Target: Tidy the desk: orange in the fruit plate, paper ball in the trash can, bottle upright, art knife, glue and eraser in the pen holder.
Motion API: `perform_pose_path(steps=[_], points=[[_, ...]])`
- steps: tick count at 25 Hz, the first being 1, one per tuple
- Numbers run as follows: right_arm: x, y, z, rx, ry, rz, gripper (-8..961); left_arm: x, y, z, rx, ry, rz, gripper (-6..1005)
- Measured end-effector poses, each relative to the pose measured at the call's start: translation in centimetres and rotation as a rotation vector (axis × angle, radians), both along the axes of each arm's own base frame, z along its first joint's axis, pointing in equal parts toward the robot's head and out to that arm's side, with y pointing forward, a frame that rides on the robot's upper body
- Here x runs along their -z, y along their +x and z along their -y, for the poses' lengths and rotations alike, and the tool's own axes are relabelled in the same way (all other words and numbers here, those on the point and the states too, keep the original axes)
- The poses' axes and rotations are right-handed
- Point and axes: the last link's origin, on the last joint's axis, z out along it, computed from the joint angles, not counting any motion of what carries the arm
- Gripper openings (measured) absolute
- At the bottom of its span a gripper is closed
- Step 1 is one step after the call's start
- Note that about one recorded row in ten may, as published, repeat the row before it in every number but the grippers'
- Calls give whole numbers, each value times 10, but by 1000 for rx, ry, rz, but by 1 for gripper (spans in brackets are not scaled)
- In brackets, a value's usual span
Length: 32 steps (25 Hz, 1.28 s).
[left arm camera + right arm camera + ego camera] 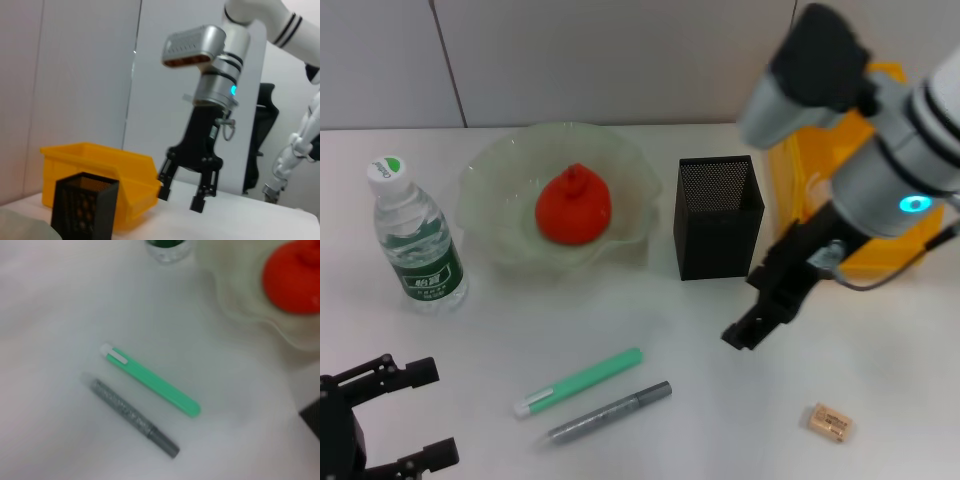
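Black left gripper (405, 415) parked at the near left corner of the desk (720, 420), partly cut off by the edge, fingers spread wide on nothing. Tan eraser (830, 422) lying alone near the right front. Green art knife (578, 383) and grey glue stick (608, 412) side by side at centre front, close but apart. Right gripper (188, 192) hanging above bare desk just in front of the pen holder (718, 217), jaws parted, empty. Bottle (416, 240) upright at left. Orange (574, 206) sitting in the fruit plate (490, 180). Yellow trash can (100, 162) largely hidden behind the right arm; contents unseen.
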Motion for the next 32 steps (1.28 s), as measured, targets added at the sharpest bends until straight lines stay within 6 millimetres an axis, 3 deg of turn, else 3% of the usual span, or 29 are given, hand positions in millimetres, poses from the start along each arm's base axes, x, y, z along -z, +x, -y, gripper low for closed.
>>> perform_pose_path(steps=[8, 9, 10, 11, 12, 14, 23, 32], points=[[47, -35, -10, -259, -47, 25, 808, 5, 1, 0, 1, -15, 0, 802], [62, -46, -10, -319, -76, 12, 808, 6, 1, 1, -1, -20, 0, 802], [62, -46, -10, -319, -76, 12, 808, 6, 1, 1, -1, -20, 0, 802], [78, -55, -8, -373, -109, 19, 808, 7, 0, 1, -3, -21, -1, 802], [78, -55, -8, -373, -109, 19, 808, 7, 0, 2, -4, -22, -1, 802], [103, -61, -3, -433, -154, 42, 808, 8, -1, 5, -12, -25, 0, 802], [138, -70, 20, -532, -202, -8, 802, 7, -8, 14, -44, -13, -3, 802], [162, -58, 36, -602, -194, 0, 772, 8, -10, 13, -53, -5, -12, 802]])
